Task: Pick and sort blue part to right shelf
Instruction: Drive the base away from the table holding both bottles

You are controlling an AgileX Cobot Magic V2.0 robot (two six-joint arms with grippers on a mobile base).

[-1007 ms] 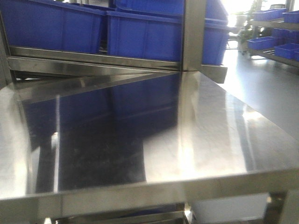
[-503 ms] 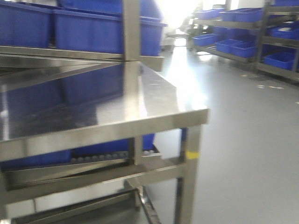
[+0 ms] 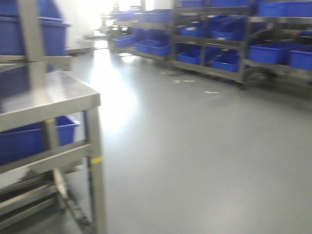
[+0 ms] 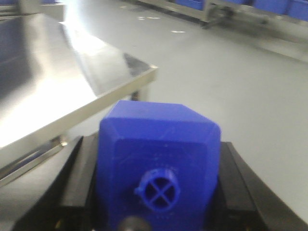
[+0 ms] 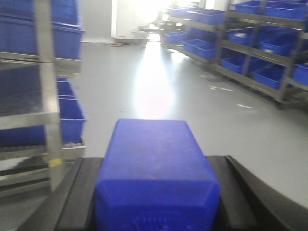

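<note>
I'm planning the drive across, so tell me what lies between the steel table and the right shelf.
In the front-facing view, only grey floor separates the steel table from the right shelf, bare except a few white scraps near the shelf.

We've got the table (image 3: 53,95) on our left, with bins (image 3: 27,141) on the tier under it. Open floor (image 3: 195,156) runs off to its right. The shelf (image 3: 242,53) stands across that floor at the far right, with more bins in its tiers. The left gripper (image 4: 156,139) has a part (image 4: 159,163) between its jaws, and so does the right gripper (image 5: 156,159).
</note>
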